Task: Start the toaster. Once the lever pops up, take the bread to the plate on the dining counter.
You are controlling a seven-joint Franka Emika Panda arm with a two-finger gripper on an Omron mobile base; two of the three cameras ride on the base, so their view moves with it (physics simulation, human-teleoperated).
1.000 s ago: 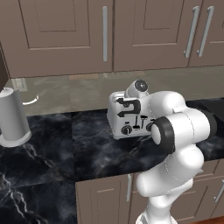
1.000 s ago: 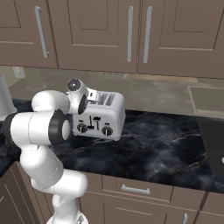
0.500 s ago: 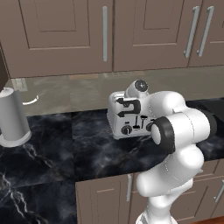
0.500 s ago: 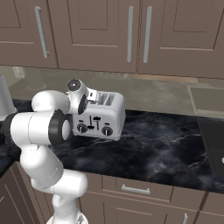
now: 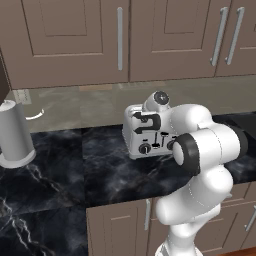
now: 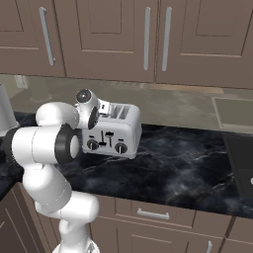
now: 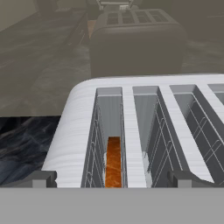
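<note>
Gripper is wide open, holding nothing, parked just above the toaster and looking down into its slots; the two fingertips straddle the slot nearest the toaster's left end as the hand view frames it. The bread sits down inside that slot, directly under the gap between the jaws, its top edge well below the slot rim. Judging by how low it sits, it isn't graspable yet, so I read the step in hand as either starting the toaster or waiting for the pop-up, can't tell which from here. If the lever needs pressing: the black sliders are on the front face, below and forward of the gripper, so it has to come off the top, drop down the front and push straight down on the slider that serves the loaded slot, not on the round knobs lower down. If waiting: hold centred over the slot, jaws wide, then descend straight so the fingers take the slice by its flat faces without catching the slot walls. Hard to make out: the arm's elbow covers part of the toaster's front in both base views, slider position is too small to read, and the lower end of the slice is cut off at the hand view's bottom edge. A paper towel roll on a holder stands on the counter well off to the left, clear of the work.
</note>
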